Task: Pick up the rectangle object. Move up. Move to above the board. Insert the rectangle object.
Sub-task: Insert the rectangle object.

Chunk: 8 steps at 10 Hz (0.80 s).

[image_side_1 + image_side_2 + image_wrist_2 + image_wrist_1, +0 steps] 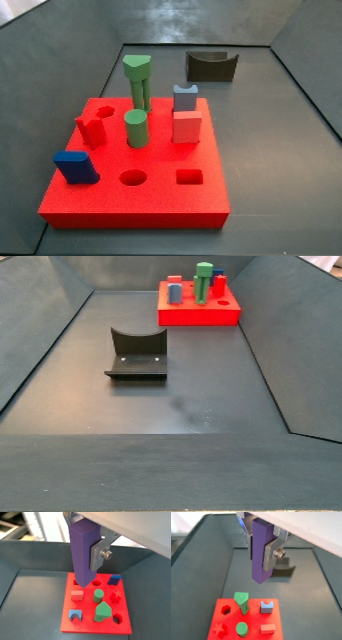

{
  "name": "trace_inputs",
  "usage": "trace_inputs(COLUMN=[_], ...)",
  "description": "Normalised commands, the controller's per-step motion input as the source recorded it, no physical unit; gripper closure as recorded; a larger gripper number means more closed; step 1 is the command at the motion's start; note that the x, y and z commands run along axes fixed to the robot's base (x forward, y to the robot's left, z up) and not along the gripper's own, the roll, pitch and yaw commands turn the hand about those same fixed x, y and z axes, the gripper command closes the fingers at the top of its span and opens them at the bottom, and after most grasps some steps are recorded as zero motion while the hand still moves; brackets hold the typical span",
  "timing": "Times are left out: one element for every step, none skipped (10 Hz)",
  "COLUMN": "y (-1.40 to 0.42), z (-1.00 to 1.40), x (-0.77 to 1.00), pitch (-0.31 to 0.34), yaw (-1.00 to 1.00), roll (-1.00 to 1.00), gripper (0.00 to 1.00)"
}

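The gripper [264,549] was clamped on the purple block [83,554], held upright in the air short of the board [83,623]. Judged: centre it over the free rectangular hole, keep it vertical, then descend slowly.

Hand [264,546] w/ rectangle object [261,554] above floor, near board [224,604].

Even overhead light is washing the floor with soft glare. The gripper [264,543] has a black curved holder behind it. Wrist views are looking slightly soft.
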Motion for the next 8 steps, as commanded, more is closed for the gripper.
trace_inputs(y=[-0.18, -0.12, -0.37, -0.11, 0.00, 0.00, 0.00, 0.00], z=[-0.01, -0.09, -0.38, -0.53, -0.56, -0.58, -0.59, -0.50], x=[0.07, 0.02, 0.02, 0.00, 0.00, 0.00, 0.00, 0.00], pitch=[-0.147, 0.001, -0.017, 0.000, 0.000, 0.000, 0.000, -0.016], yaw=[-0.73, 0.00, -0.78, -1.00, -1.00, -1.00, -1.00, -1.00], roll=[-0.21, 0.03, 0.00, 0.00, 0.00, 0.00, 0.00, -0.01], gripper=[1.00, 1.00, 1.00, 1.00, 1.00, 1.00, 1.00, 1.00])
